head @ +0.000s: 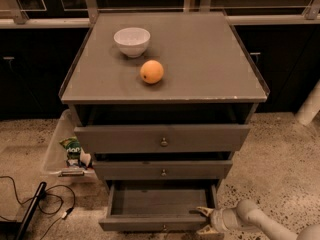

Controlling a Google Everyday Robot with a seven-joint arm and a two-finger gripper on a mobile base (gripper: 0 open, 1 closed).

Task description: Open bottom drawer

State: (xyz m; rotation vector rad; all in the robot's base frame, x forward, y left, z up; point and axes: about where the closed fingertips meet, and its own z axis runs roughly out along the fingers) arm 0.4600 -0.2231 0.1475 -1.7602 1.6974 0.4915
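The bottom drawer (155, 224) of the grey cabinet is pulled out, showing its shallow grey interior (157, 201). Its thin front panel sits at the frame's lower edge, with the small knob (163, 228) barely in view. My gripper (206, 220) is at the drawer's right front corner, coming in from the lower right. One finger (204, 212) reaches over the drawer's right edge and the other (206, 230) lies in front of the panel. The fingers stand apart and hold nothing.
The middle drawer front (163, 170) and top drawer front (162, 138) are above. On the cabinet top (210, 59) sit a white bowl (132, 40) and an orange (151, 71). A clear bin (62, 151) with packets stands left of the cabinet. Black cables (45, 204) lie on the floor.
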